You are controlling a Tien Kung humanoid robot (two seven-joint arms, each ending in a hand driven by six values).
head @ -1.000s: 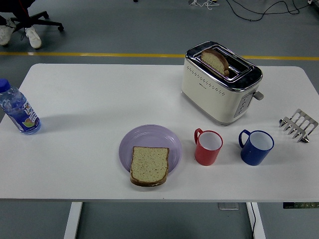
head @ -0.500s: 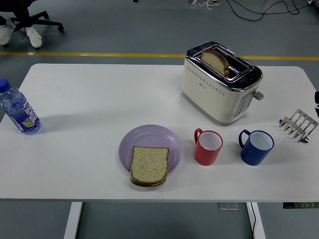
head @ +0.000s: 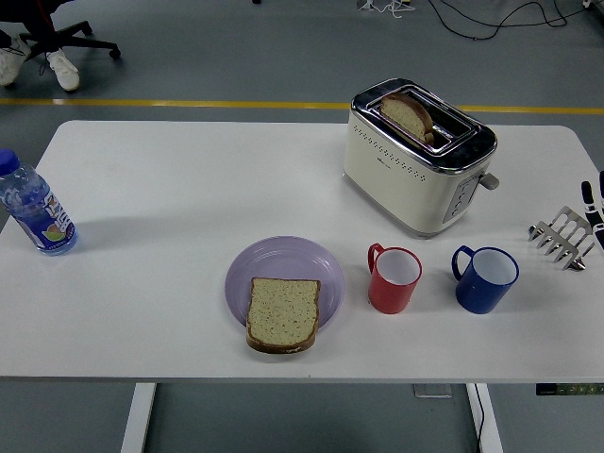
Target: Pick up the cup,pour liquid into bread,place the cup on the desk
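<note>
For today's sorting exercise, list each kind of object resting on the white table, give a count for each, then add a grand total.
Cups: 2, a red cup and a blue cup
Bread slices: 2, one on the plate, one in the toaster
Plates: 1, purple
Toasters: 1
Bottles: 1
Toast racks: 1
Total: 8

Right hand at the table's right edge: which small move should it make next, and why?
Probably it should reach further left and toward the near edge, to the blue cup. Only the fingertips of the right hand show, above the metal toast rack. Both cups stand untouched; the blue one is nearer that hand than the red cup, and the bread lies on the purple plate.
</note>
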